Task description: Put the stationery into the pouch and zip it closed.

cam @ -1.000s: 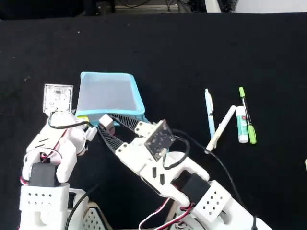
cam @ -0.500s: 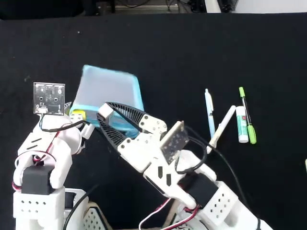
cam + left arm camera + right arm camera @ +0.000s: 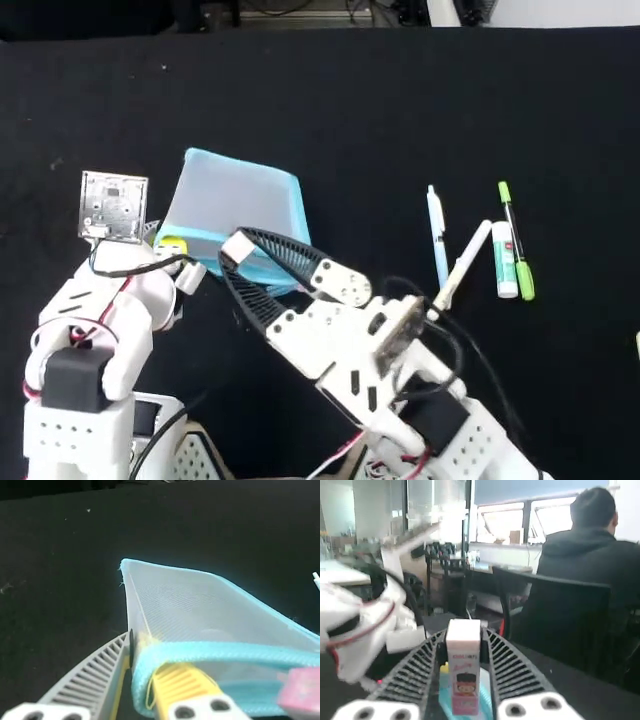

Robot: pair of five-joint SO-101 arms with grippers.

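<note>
Black bench [image 3: 400, 110]: cloth-covered, carrying the pouch towards one side and four loose pieces of stationery well apart from it on the other.
Pale-blue pouch [image 3: 235, 205]: a translucent mesh pouch with a bright blue zip band, lying skewed to the bench edges. Its zip edge faces the two arms and its near corner is caught in the left arm's fingers. In the left wrist view the pouch [image 3: 200, 615] stretches away from the camera, with the zip band running across its near edge.
Robot's left hand [image 3: 172, 245]: clamped on the pouch's near corner. In its own wrist view the left hand [image 3: 140, 655] has a grey ribbed finger on one side of the fabric and a yellow finger on the other.
Robot's right hand [image 3: 240, 245]: closed on a small block, at the pouch's zip edge just beside the left hand. In its own view the right hand [image 3: 464, 635] has black ribbed fingers pressing the block from both sides.
Long white pen [image 3: 462, 265]: slanted, with its upper end near the glue stick.
Slim green pen [image 3: 516, 240]: touching or just beside the glue stick, on the side away from the pouch.
Capped blue-and-white pen [image 3: 437, 235]: nearest of the four to the pouch, just beside the white pen.
Stubby glue stick [image 3: 503, 260]: white, lying between the white pen and the green pen.
Small block [image 3: 238, 246]: white and pink, held upright by the right hand [image 3: 464, 672]. Whether it touches the pouch cannot be told.
</note>
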